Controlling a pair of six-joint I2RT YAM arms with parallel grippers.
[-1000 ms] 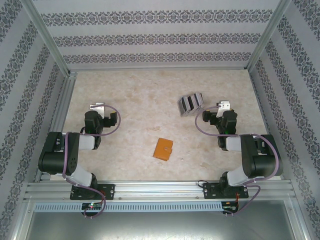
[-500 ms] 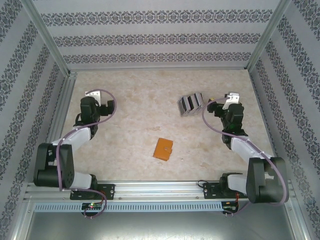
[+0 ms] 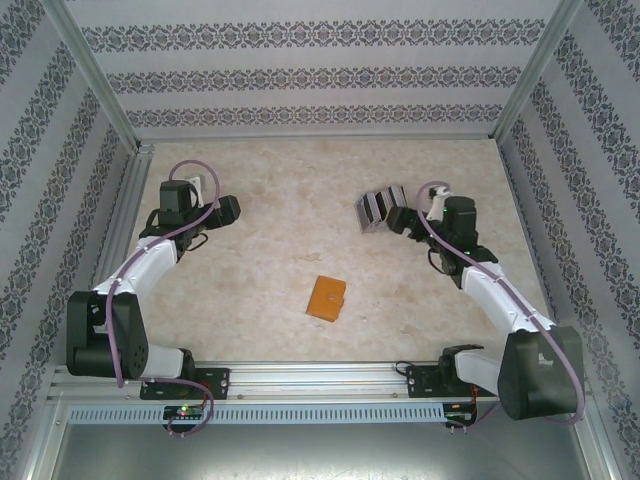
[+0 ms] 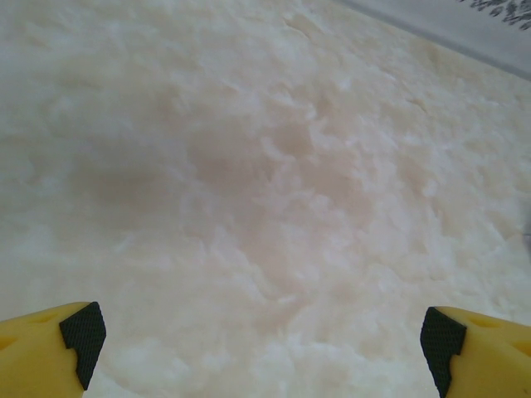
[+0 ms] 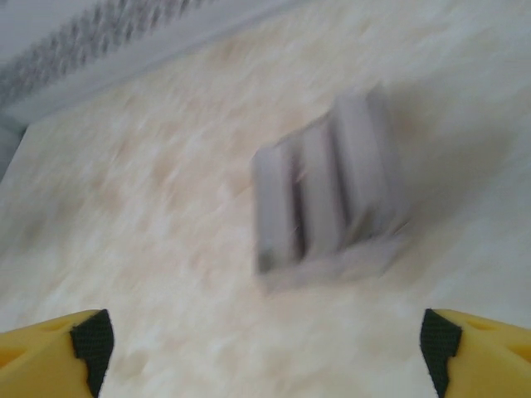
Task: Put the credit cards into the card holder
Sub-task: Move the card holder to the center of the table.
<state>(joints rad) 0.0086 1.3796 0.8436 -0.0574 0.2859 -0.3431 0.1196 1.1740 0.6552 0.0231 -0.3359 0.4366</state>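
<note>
You look down on a smooth, matt table (image 3: 280, 230), its cream surface marbled like stone. Your card holder (image 3: 326, 298) looks silvery grey and slotted; the credit cards (image 3: 378, 208) lie flat and dull orange. Yellow plastic fingers (image 4: 33, 361) carry black rubbery-looking pads (image 4: 83, 336). Pale brushed metal rails (image 3: 320, 381) run along the near edge.

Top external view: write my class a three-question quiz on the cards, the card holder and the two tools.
1. True or false: the credit cards are inside the card holder.
2. Which tool is beside the card holder? A. left tool B. right tool
3. Fill in: both tools' jaws stand ___.
Key: 1 false; 2 B; 3 open.
</note>
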